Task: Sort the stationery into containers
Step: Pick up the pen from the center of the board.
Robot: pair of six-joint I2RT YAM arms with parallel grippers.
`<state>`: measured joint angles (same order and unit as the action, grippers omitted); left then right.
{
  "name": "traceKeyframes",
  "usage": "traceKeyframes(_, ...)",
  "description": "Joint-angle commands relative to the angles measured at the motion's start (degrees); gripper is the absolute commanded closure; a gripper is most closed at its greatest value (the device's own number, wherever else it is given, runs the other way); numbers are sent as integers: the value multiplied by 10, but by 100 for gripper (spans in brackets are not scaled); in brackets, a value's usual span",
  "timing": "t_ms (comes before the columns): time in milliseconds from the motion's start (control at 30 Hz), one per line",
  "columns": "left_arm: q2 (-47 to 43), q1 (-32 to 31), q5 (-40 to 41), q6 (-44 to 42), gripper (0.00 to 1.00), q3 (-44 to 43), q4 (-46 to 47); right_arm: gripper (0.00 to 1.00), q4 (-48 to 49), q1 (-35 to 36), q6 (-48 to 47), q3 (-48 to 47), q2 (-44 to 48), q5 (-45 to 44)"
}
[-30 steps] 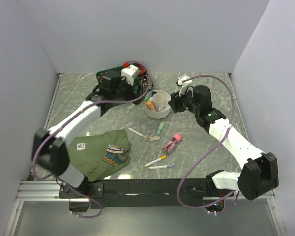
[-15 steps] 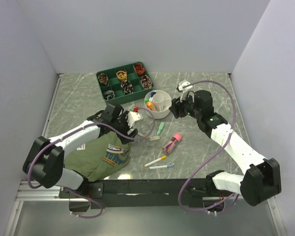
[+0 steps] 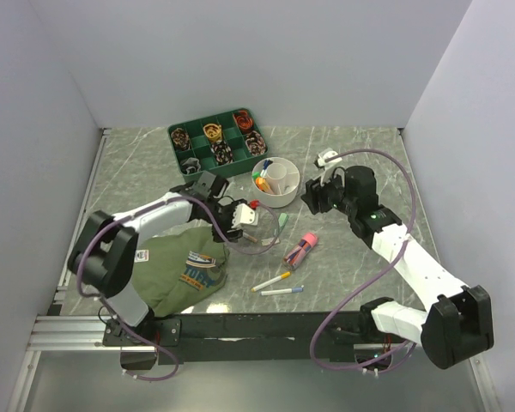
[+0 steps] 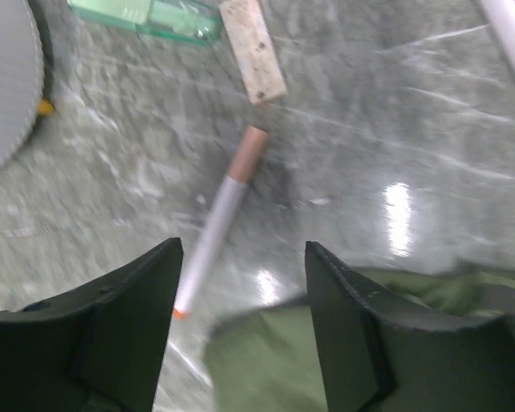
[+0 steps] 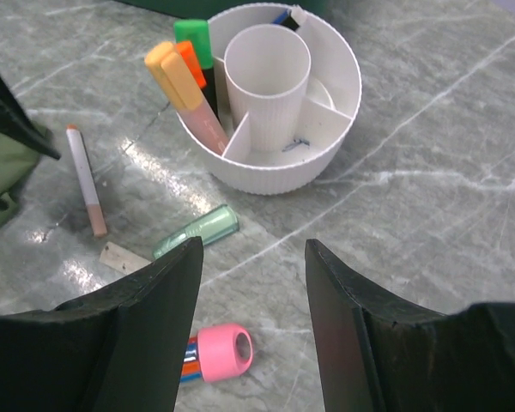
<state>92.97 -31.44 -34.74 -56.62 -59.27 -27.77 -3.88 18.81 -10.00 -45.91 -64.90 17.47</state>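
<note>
A white pen with a brown cap (image 4: 225, 210) lies on the marble table beside the olive shirt (image 4: 283, 352). My left gripper (image 4: 243, 253) hangs open just above it, with the pen's orange tip between the fingers. The white divided cup (image 5: 275, 163) holds orange highlighters (image 5: 182, 79) and a green marker (image 5: 191, 36). My right gripper (image 5: 253, 257) is open and empty over bare table to the right of the cup. Below it lie a pale green highlighter (image 5: 197, 232) and a pink-capped marker bundle (image 5: 219, 352). Two thin pens (image 3: 275, 286) lie nearer the front edge.
The green compartment tray (image 3: 216, 142) stands at the back, behind the cup (image 3: 275, 182). A small tan flat piece (image 4: 253, 51) lies by the green highlighter. The folded shirt (image 3: 176, 266) covers the front left. Purple cables loop along both arms.
My left arm has swung from the green tray down to the white pen by the shirt, and its jaws have narrowed. The right gripper has shifted slightly right of the cup.
</note>
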Motion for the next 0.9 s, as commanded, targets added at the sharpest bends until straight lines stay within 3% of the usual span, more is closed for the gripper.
traceKeyframes(0,44,-8,-30,-81,39,-65,-24,41,16,-11,-6,14,28,8)
traceKeyframes(233,122,-27,-26,-106,56,-123,-78,42,26,-24,-4,25,29,12)
traceKeyframes(733,176,-52,-1,-68,61,-141,-62,43,38,-40,8,18,7,20)
traceKeyframes(867,186,-63,20,-60,71,-146,-63,43,37,-41,7,21,9,19)
